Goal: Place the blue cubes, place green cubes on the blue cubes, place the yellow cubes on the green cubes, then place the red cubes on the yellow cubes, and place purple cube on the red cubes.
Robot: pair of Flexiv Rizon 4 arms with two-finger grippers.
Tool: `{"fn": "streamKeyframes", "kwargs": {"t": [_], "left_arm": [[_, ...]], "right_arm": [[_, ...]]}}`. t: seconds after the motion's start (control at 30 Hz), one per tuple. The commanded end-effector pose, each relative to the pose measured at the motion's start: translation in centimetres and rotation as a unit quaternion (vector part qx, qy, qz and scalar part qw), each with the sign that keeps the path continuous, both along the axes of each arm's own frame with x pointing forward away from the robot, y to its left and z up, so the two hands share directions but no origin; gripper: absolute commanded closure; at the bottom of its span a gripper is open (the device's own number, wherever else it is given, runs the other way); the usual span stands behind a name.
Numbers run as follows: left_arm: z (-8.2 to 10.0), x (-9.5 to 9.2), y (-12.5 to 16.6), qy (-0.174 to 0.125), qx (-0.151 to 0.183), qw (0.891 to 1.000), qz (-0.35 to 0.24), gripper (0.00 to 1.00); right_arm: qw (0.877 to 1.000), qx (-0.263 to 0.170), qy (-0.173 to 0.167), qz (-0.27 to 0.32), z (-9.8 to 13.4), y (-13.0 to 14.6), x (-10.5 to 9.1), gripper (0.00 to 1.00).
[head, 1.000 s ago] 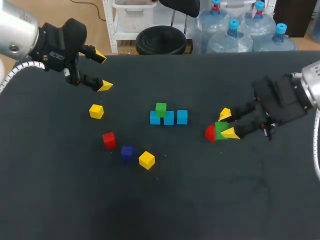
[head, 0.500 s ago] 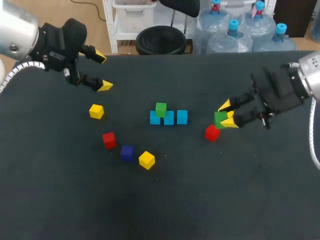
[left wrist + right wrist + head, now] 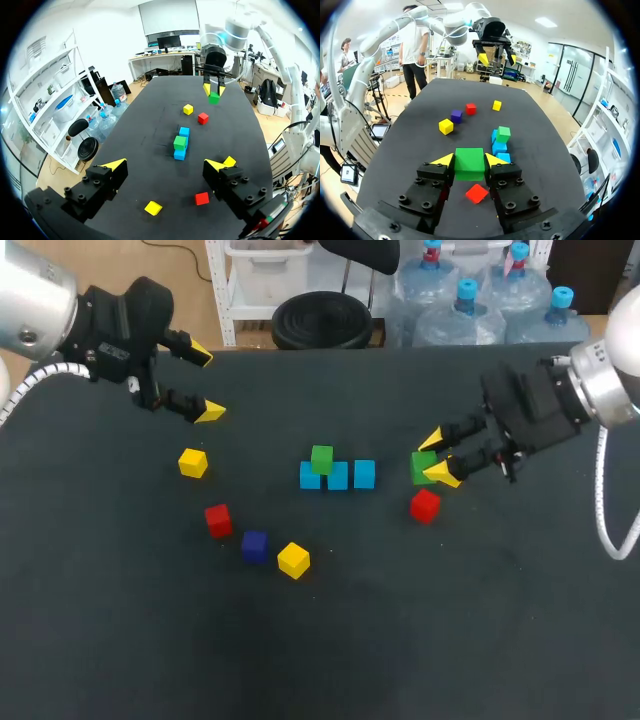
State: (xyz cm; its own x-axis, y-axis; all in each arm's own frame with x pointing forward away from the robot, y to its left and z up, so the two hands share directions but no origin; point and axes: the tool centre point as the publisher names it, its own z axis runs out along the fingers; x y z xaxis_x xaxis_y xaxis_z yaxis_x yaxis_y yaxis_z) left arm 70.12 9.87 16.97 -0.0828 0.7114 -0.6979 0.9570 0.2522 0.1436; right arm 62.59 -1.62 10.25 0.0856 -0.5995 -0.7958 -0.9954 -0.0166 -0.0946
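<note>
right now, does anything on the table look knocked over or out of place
Nothing stands out. One small green cube sits level on the row of three light blue cubes, the right gripper holds a second green cube, and the loose cubes lie flat.

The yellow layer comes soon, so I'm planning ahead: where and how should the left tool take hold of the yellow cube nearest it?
Probably by two opposite side faces of the yellow cube, coming down from above. It sits flat and alone on the table, nothing touching its sides, and the open left tool is nearby.
</note>
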Motion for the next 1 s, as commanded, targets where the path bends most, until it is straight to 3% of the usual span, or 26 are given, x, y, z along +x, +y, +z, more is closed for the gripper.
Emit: {"fn": "streamKeyframes", "kwargs": {"t": [0.03, 1.0], "left_arm": [[-0.1, 0.0, 0.1, -0.002, -0.003, 1.0, -0.001, 0.0], [-0.1, 0.0, 0.1, -0.002, -0.003, 1.0, -0.001, 0.0]], "right_arm": [[1.0, 0.003, 0.003, 0.006, -0.5, 0.8, 1.2, 1.0], [1.0, 0.005, 0.003, 0.014, -2.4, 4.5, 4.5, 1.0]]}}
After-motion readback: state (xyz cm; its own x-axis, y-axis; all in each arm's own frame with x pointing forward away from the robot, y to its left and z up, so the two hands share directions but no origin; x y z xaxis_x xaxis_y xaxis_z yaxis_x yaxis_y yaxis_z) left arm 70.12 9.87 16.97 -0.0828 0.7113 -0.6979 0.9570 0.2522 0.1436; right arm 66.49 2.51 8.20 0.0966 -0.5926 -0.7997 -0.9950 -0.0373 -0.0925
